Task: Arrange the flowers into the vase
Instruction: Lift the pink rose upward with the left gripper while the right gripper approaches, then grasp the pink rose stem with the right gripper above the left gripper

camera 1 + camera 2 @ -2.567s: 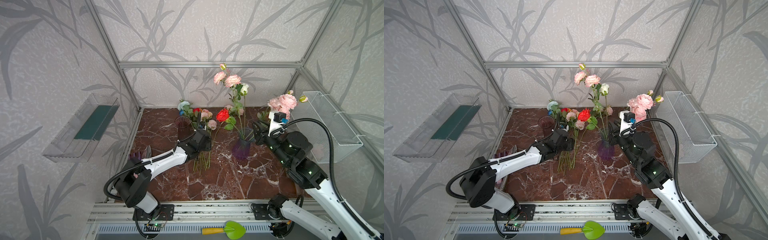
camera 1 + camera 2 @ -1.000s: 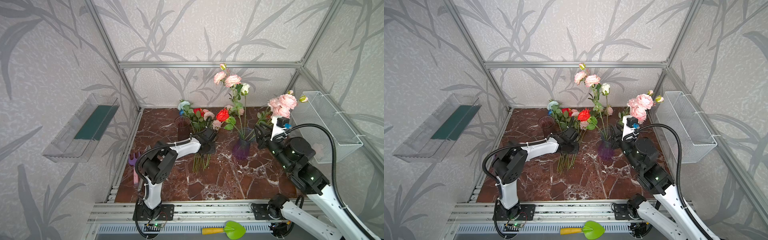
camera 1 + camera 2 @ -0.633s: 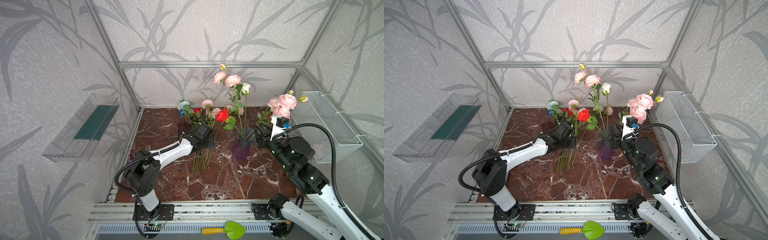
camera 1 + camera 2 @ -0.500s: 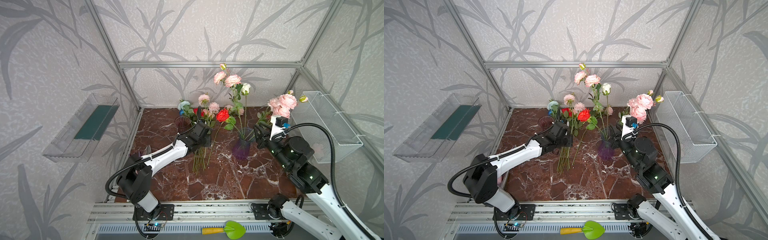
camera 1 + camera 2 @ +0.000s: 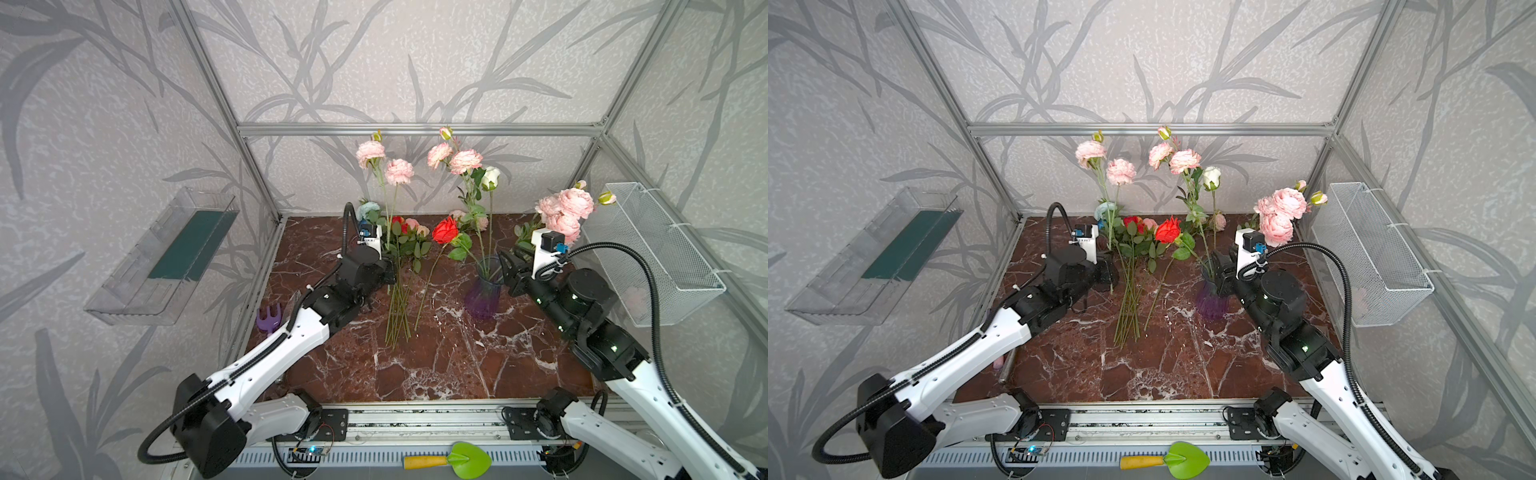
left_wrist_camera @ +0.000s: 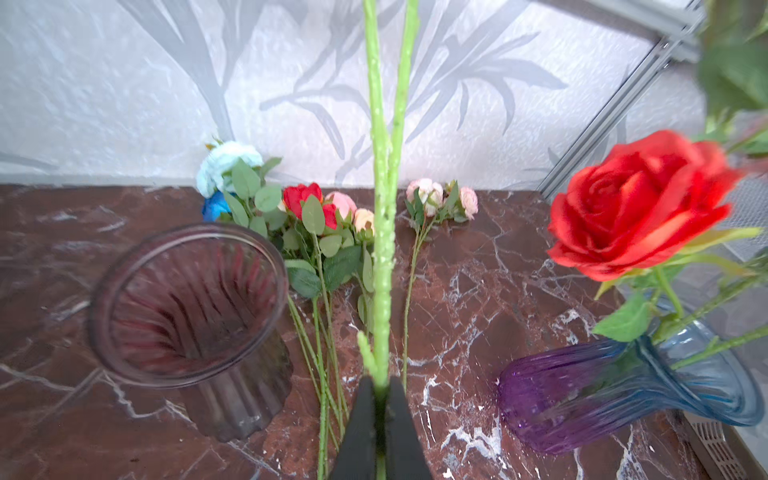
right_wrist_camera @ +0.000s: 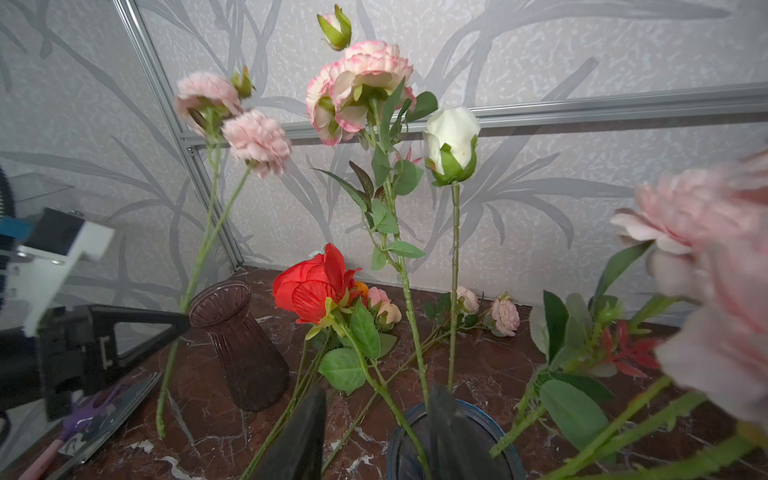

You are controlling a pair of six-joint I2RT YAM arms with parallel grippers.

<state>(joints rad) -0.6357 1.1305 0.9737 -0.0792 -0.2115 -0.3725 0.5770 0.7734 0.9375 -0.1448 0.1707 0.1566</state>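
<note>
My left arm goes out to the left from its base at the front, bends sharply at the elbow, and its forearm slants back in toward the middle. My left hand (image 6: 381,390) is pinched tight on a flower stem (image 6: 384,249), which stands upright out of the jaws. My right arm rises from its base, bends at the elbow and leans in toward the middle. My right hand (image 7: 376,428) points forward and slightly down, its fingers (image 7: 305,432) parted, gripping nothing.

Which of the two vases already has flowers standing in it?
The purple-blue vase: several stems stand in it, among them a red rose. The dark ribbed vase is empty.
</note>
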